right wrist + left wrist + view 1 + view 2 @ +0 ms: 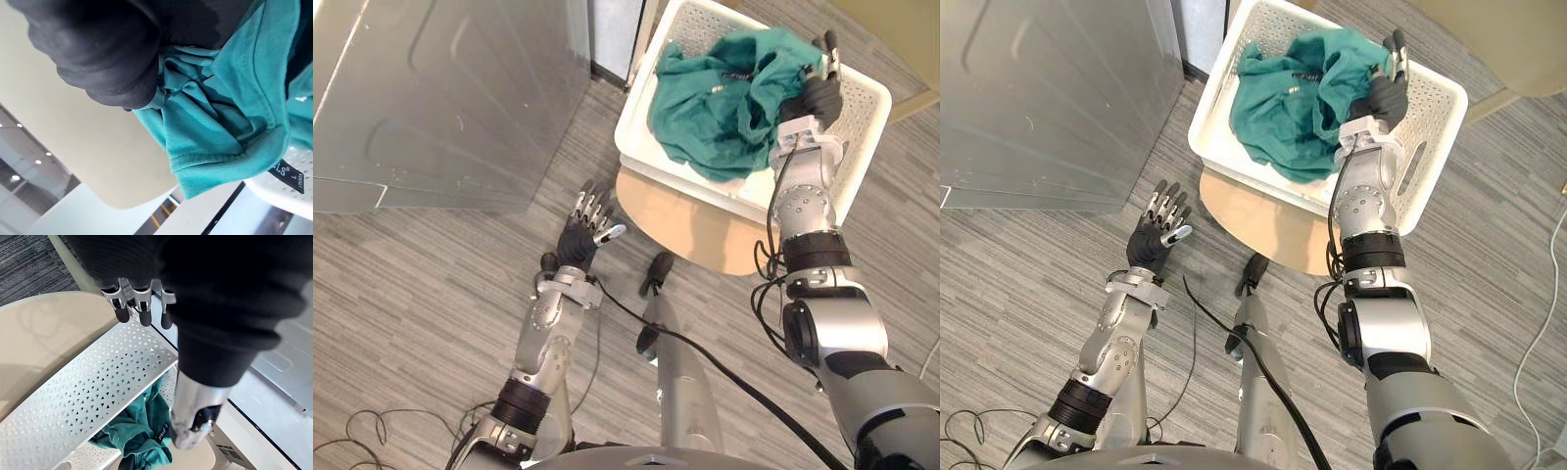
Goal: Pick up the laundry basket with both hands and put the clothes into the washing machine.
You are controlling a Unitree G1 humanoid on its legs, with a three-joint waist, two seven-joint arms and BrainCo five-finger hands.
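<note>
A white perforated laundry basket (867,110) stands on a round pale wooden stool (695,227). A teal garment (715,98) lies bunched inside it. My right hand (819,90) reaches into the basket's right half, shut on a fold of the teal garment (220,122), which bunches against the hand's dark cover. My left hand (586,231) is held open, fingers straight, over the floor just left of the stool and short of the basket. Seen from the left wrist, its fingers (132,303) point at the basket's near wall (98,387), apart from it.
The grey metal washing machine (440,98) fills the upper left, close to the basket's left corner. A beige piece of furniture (901,39) stands behind the basket at the right. Grey wood-look floor (411,313) lies around the stool.
</note>
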